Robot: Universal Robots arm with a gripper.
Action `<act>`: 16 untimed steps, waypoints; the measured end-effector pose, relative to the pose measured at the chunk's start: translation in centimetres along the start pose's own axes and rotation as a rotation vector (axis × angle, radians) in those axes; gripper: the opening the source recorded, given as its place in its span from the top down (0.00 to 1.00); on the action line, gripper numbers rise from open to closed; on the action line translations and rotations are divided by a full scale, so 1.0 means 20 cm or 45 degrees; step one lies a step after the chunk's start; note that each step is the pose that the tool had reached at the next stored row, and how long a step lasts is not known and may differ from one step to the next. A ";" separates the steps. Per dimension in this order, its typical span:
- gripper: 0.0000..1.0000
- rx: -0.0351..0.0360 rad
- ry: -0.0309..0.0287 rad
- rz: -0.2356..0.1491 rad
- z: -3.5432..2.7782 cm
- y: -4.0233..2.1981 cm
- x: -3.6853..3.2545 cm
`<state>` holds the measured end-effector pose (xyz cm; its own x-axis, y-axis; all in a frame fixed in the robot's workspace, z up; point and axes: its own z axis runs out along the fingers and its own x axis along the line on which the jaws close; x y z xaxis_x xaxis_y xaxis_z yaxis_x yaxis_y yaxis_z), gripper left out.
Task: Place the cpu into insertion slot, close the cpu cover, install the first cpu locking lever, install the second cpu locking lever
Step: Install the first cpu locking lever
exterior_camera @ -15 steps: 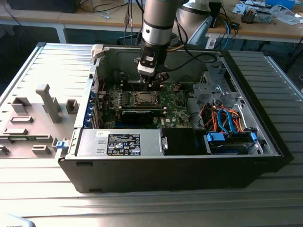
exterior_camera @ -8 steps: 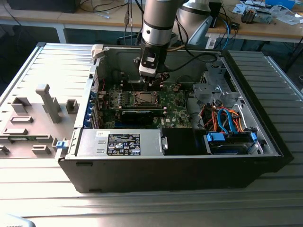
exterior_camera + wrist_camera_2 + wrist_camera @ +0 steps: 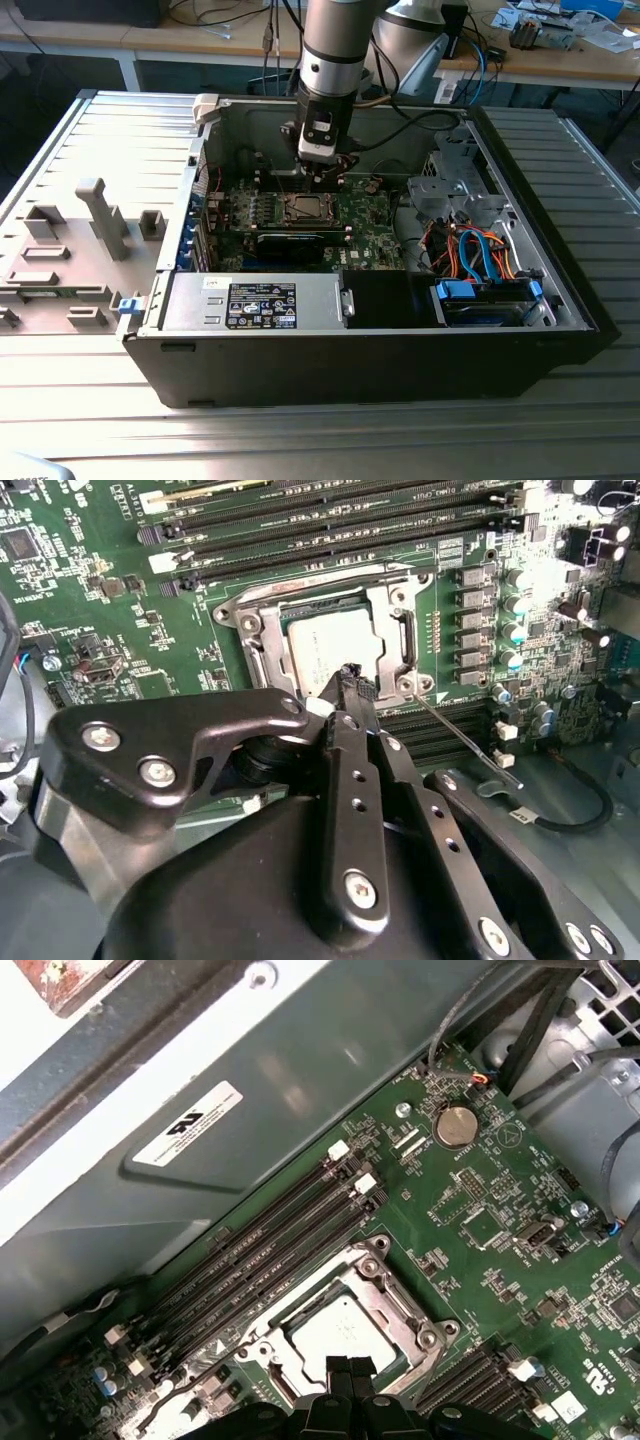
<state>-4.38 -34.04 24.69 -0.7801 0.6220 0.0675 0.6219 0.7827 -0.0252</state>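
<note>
The cpu (image 3: pixel 325 645) lies flat in the insertion slot (image 3: pixel 250 630) on the green motherboard; its silver-grey top also shows in the first wrist view (image 3: pixel 345 1328). The cpu cover (image 3: pixel 397 630) appears to lie down around it as a silver frame. A thin metal locking lever (image 3: pixel 465 738) sticks out from the socket's corner across the memory slots. My gripper (image 3: pixel 350 675) is shut with nothing between its fingers, its tips just above the chip's edge. Both black fingertips (image 3: pixel 338 1368) press together beside the socket. In the exterior view the gripper (image 3: pixel 322 176) hangs just behind the socket (image 3: pixel 305 208).
The open computer case (image 3: pixel 560 300) walls in the motherboard (image 3: pixel 365 225). Black memory slots (image 3: pixel 270 1250) run beside the socket, close to the case wall. Orange and blue cables (image 3: pixel 480 250) and a drive bay sit at the exterior view's right. A power supply (image 3: pixel 260 303) lies in front.
</note>
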 end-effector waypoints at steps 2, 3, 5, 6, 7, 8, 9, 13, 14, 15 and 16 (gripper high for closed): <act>0.89 0.0008 -0.0003 -0.012 0.000 0.000 0.000; 0.89 0.0010 -0.0003 -0.015 0.000 0.000 0.000; 0.89 0.0012 -0.0003 -0.020 0.000 0.000 0.000; 0.89 0.0014 -0.0004 -0.023 0.000 0.000 0.000; 0.89 0.0015 -0.0004 -0.026 0.000 0.000 0.000; 0.89 0.0017 -0.0005 -0.028 0.000 0.000 0.000; 0.89 0.0019 -0.0005 -0.031 0.000 0.000 0.000; 0.89 0.0027 -0.0008 -0.047 0.000 0.000 0.000; 0.89 0.0028 -0.0008 -0.050 0.000 0.000 0.000; 0.89 0.0032 -0.0010 -0.054 0.000 0.000 0.000; 0.89 0.0035 -0.0010 -0.059 0.000 0.000 0.000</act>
<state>-4.38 -34.04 24.69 -0.8080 0.5852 0.0678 0.5850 0.8106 -0.0248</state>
